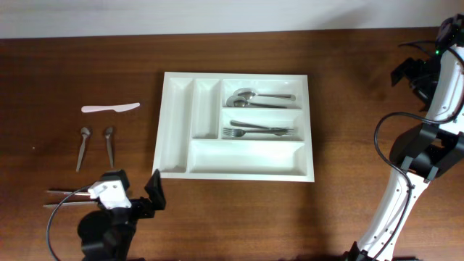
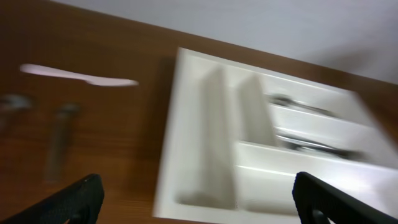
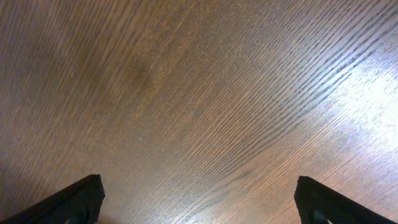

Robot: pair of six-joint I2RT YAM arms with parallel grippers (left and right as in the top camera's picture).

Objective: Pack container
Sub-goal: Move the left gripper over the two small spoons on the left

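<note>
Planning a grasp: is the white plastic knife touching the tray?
Apart. The overhead view shows bare wood between the knife and the tray.

This is looking like a robotics lab bench, not a home kitchen. A left robot arm (image 1: 109, 225) and a right robot arm (image 1: 428, 138) are standing at a dark wood-grain desk (image 1: 348, 72), with black cable (image 1: 378, 141) looping off the right one. A plain pale wall (image 1: 217, 14) is running along the far edge. Only a white cutlery tray (image 1: 177, 130) and loose utensils (image 1: 110, 145) are lying out.
</note>
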